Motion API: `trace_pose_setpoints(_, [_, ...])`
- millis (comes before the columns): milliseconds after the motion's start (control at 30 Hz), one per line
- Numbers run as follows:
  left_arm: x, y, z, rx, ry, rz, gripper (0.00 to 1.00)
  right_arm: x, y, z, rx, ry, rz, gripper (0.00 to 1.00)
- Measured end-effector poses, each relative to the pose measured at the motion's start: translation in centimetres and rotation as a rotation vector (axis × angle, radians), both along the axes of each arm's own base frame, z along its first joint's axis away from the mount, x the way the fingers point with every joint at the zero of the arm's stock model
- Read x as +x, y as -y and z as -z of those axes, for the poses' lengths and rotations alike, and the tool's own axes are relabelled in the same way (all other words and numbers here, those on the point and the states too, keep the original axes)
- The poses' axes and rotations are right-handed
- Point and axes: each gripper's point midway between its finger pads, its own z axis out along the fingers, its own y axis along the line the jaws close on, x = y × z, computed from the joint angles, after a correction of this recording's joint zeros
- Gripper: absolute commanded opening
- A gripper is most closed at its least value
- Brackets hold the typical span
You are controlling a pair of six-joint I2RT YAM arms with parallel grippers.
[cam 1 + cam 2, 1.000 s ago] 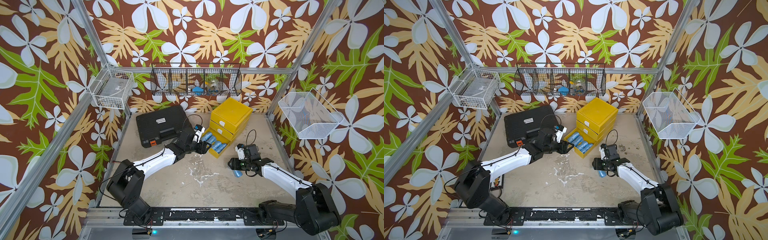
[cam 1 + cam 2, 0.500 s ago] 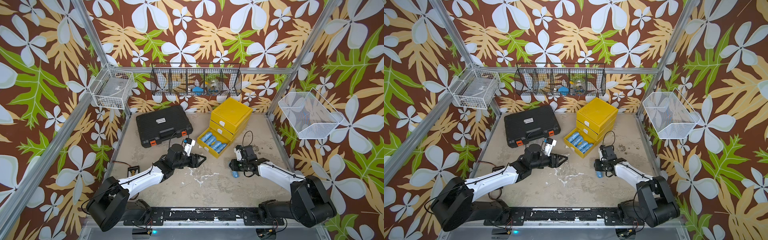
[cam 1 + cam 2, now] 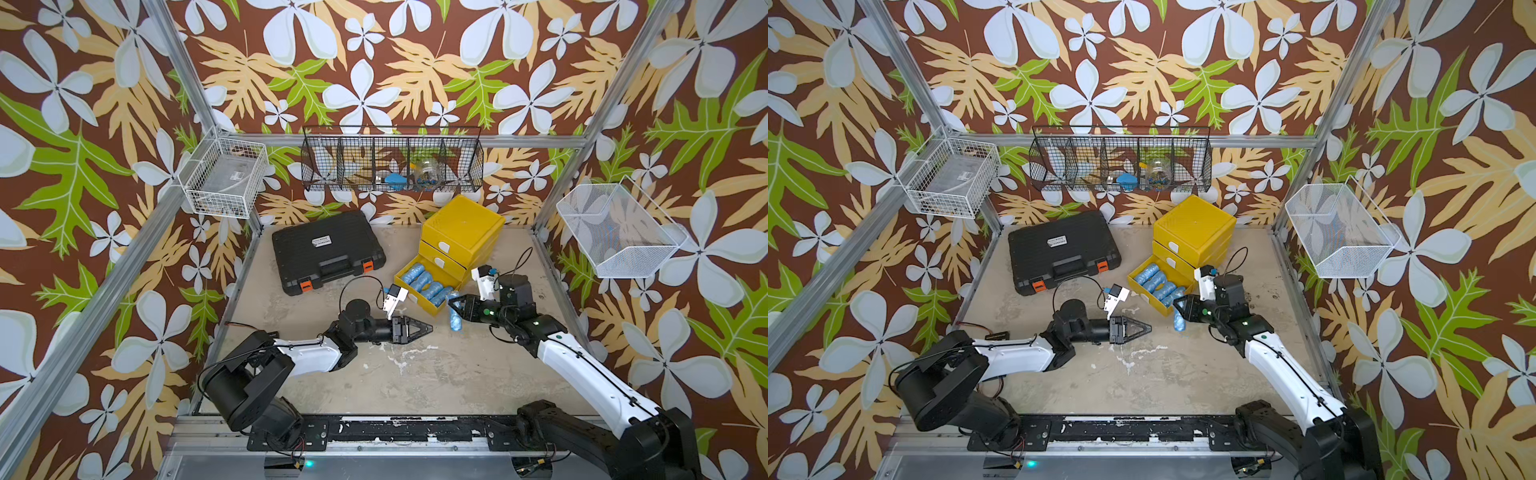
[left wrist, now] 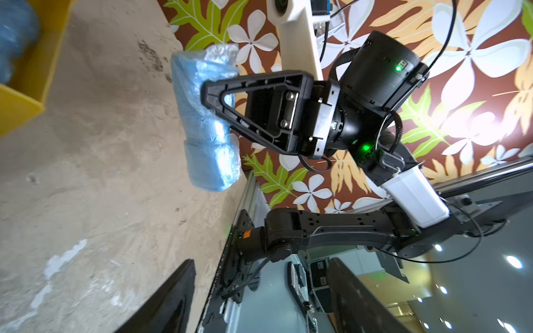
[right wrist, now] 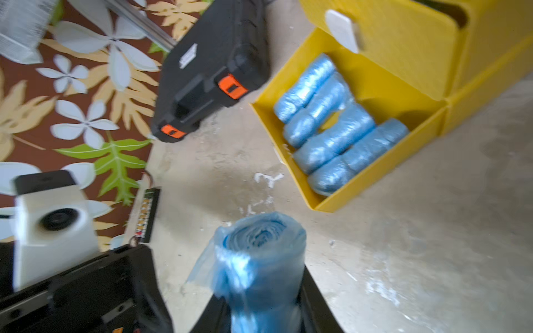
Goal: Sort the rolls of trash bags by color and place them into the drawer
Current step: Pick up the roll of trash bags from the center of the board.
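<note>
gripping, right gripper point(image 3: 454, 308): jaws closed on one blue roll point(image 3: 455, 321), pinched partway along its length, loose film trailing at one end.

- long axis: crosswise to the fingers, so both ends of the roll stick out past them; clearest in the left wrist view point(image 4: 206, 121).
- height: the roll is clear of the table point(image 3: 436, 374).
- target: open drawer point(image 3: 417, 301), the lowest of the yellow cabinet point(image 3: 461, 224), just beside the held roll on the side toward the left arm.
- contents: stored rolls point(image 5: 331, 129), all blue, side by side and filling most of the floor; what room remains is hard to judge.
- left gripper point(image 3: 427, 329): jaws parted, empty, well above the table in front of the drawer, near the roll but apart from it.
- nearer arm: right, since it has the roll in hand.
- judgement: the move is a handover of the roll to the left gripper in front of the drawer, probably with a wrist turn so the roll lies parallel to those stored.
</note>
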Motion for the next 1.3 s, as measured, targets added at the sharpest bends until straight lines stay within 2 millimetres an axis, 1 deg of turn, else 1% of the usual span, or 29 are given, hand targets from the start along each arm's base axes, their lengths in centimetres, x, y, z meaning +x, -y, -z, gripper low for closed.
trace_pose_setpoints(133, [-0.4, 0.8, -2.1, -0.059, 0.032, 0.035, 0.79, -1.0, -2.1, -2.2, 0.119, -0.003, -0.061, 0.32])
trace_pose_setpoints(200, [-0.3, 1.0, -2.7, -0.07, 0.034, 0.039, 0.78, -1.3, -2.9, -3.2, 0.155, 0.005, -0.085, 0.32])
trace_pose_setpoints(267, [0.0, 1.2, -2.9, -0.066, 0.039, 0.029, 0.77, -1.8, -3.7, -4.1, 0.19, 0.005, -0.107, 0.32])
trace_pose_setpoints(400, [0.4, 1.3, -2.8, -0.032, 0.053, 0.016, 0.77, -2.4, -4.7, -5.6, 0.222, 0.024, -0.133, 0.32])
trace_pose_setpoints(567, [1.1, 1.3, -3.7, 0.003, 0.103, -0.022, 0.76, -3.3, -5.8, -6.2, 0.25, 0.015, -0.17, 0.32])
trace_pose_setpoints(633, [1.4, 1.3, -4.4, 0.013, 0.131, -0.032, 0.73, -3.5, -6.1, -6.4, 0.26, 0.009, -0.176, 0.32])
trace_pose_setpoints(733, [1.7, 1.5, -4.9, 0.031, 0.156, -0.04, 0.64, -3.6, -6.3, -6.6, 0.267, 0.015, -0.184, 0.32])
trace_pose_setpoints(833, [1.9, 1.7, -5.2, 0.044, 0.17, -0.033, 0.49, -3.4, -6.3, -6.9, 0.27, 0.02, -0.177, 0.34])
trace_pose_setpoints(967, [1.9, 1.9, -4.4, 0.073, 0.166, -0.022, 0.32, -3.4, -6.5, -7.4, 0.283, 0.022, -0.175, 0.37])
trace_pose_setpoints(1100, [2.0, 2.0, -4.4, 0.075, 0.168, -0.019, 0.18, -3.4, -6.6, -7.6, 0.285, 0.018, -0.182, 0.39])
trace_pose_setpoints(1133, [2.1, 2.0, -4.4, 0.075, 0.168, -0.018, 0.17, -3.3, -6.6, -7.6, 0.285, 0.018, -0.181, 0.41])
trace_pose_setpoints(1167, [2.2, 2.1, -4.5, 0.076, 0.168, -0.018, 0.16, -3.3, -6.6, -7.7, 0.284, 0.017, -0.18, 0.46])
trace_pose_setpoints(1233, [2.2, 2.2, -4.6, 0.083, 0.178, -0.014, 0.15, -3.1, -6.5, -8.0, 0.283, 0.018, -0.174, 0.58])
trace_pose_setpoints(1300, [2.2, 2.3, -4.8, 0.096, 0.195, -0.005, 0.15, -2.9, -6.4, -9.1, 0.274, 0.048, -0.17, 0.7])
